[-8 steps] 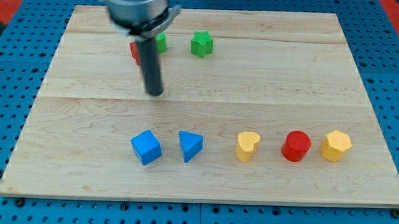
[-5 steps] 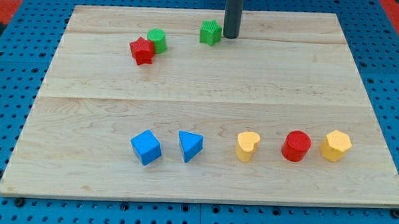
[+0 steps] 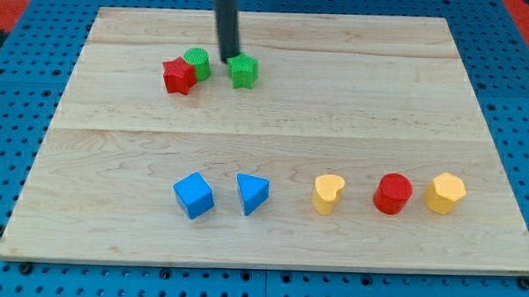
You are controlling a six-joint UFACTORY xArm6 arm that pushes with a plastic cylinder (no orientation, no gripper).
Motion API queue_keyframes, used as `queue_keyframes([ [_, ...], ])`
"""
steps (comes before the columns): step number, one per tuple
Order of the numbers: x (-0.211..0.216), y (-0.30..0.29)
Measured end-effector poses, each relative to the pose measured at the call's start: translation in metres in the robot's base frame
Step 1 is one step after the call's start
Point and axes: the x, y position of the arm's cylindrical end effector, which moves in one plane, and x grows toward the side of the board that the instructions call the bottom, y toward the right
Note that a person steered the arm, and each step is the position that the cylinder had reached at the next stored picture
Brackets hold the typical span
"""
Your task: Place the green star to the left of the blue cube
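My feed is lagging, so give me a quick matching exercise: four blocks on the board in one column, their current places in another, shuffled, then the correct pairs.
Blocks:
1. green star
2. red star
3. blue cube
4. yellow hexagon

Places:
A. far right of the bottom row
B. far left of the bottom row
C. just right of my tip
D. leftmost of the upper cluster, against the green cylinder

Pairs: 1-C, 2-D, 3-B, 4-A
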Motion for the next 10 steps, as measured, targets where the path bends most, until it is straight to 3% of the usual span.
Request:
queue_keyframes([
  [1,0.026,0.034],
  [2,0.068,-0.002],
  [3,0.061,-0.033],
  [4,0.039,-0.004],
  [5,0.036,-0.05],
  [6,0.082,-0.114],
  [7,0.132,-0.139],
  [8,0.089,-0.106],
  [9,0.079,-0.073],
  [10,0.113,-0.052],
])
